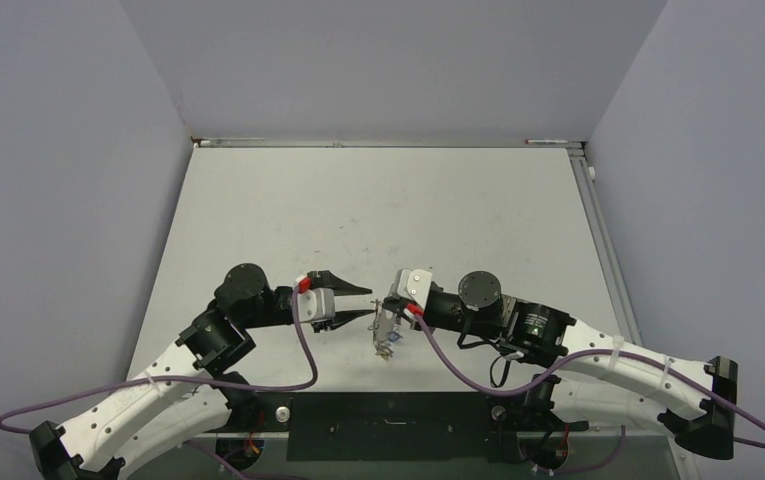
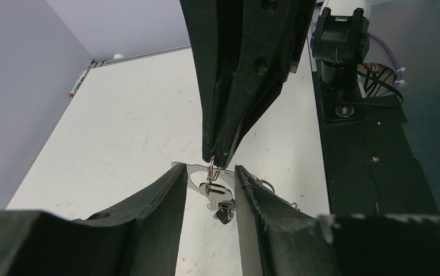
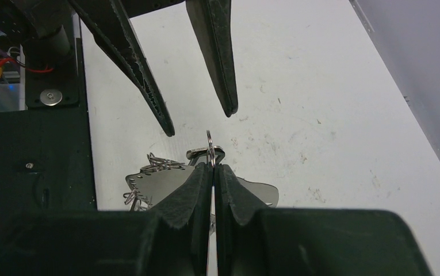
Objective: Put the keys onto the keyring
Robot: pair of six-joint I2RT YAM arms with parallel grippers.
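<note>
One right gripper (image 3: 213, 172), clamped on a silver keyring (image 3: 210, 144), keys (image 2: 218, 195) dangling beneath. One left gripper (image 3: 200, 119), jaws parted, just beside the ring, grasping nothing

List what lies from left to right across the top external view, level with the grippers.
Left arm → left gripper → bunch of keys → right arm. The right gripper overlaps the bunch, so it is omitted.

keys (image 1: 386, 340) too small to tell apart from above, keyring (image 3: 209, 138) mostly hidden between right hand (image 3: 213, 168) fingers
</note>
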